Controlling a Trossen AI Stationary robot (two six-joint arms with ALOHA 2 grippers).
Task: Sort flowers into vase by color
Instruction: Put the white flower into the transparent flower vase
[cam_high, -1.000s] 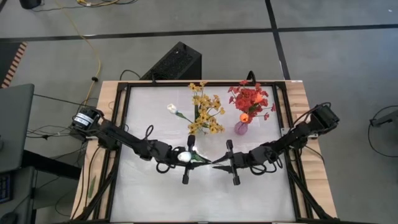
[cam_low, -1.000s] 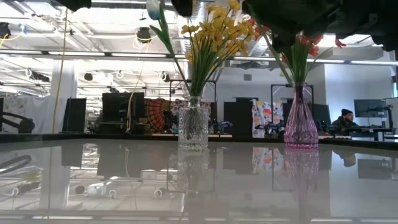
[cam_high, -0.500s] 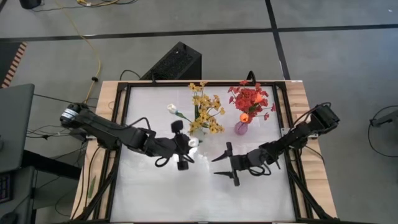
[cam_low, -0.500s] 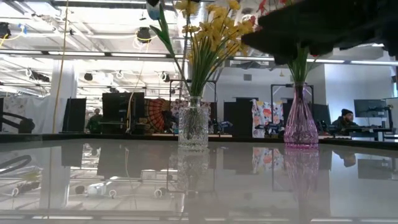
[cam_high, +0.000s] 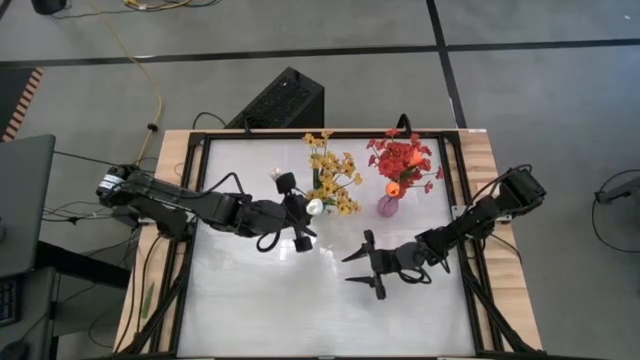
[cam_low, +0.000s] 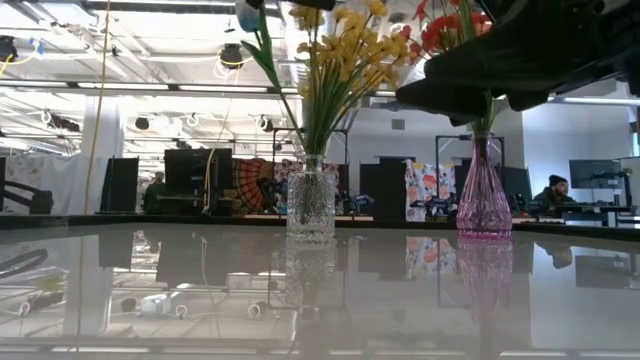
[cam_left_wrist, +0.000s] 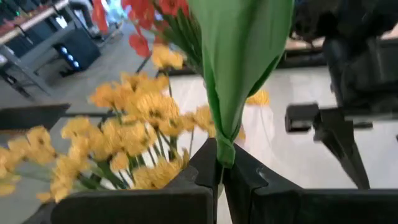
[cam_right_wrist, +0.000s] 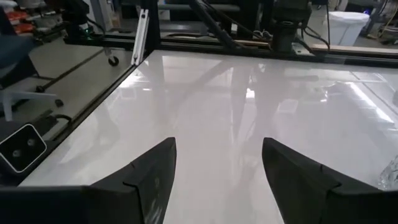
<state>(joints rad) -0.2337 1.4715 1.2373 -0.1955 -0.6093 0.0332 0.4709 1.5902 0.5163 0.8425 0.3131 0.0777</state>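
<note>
Left gripper (cam_high: 296, 211), seen from above, is over the table (cam_high: 250, 300) just beside the yellow blossom sprays (cam_high: 330, 180), clamped on the green stem of a white tulip (cam_high: 314, 206) whose blossom shows at its fingers. Another white tulip (cam_high: 277, 175) leans out on the left of the yellow sprays. The red blossom sprays (cam_high: 403, 160) stand to their right in a pink vase (cam_high: 387, 206), with an orange tulip (cam_high: 393, 187) low among them. Right gripper (cam_high: 362, 266) hangs over the middle of the table with its fingers spread wide and nothing between them.

At table height, the clear glass vase (cam_low: 311, 199) with the yellow sprays (cam_low: 345, 45) stands upright left of the pink vase (cam_low: 484, 195), well apart from it. Dark arm parts cross the upper right, in front of the red blossoms (cam_low: 445, 25).

From the left wrist, the closed fingers (cam_left_wrist: 199, 171) pinch a green leaf and stem (cam_left_wrist: 239, 56), with the yellow sprays (cam_left_wrist: 130, 118) close behind and red blossoms (cam_left_wrist: 146, 12) farther off.

From the right wrist, both fingers (cam_right_wrist: 149, 171) stand far apart above the bare white tabletop (cam_right_wrist: 249, 106).
</note>
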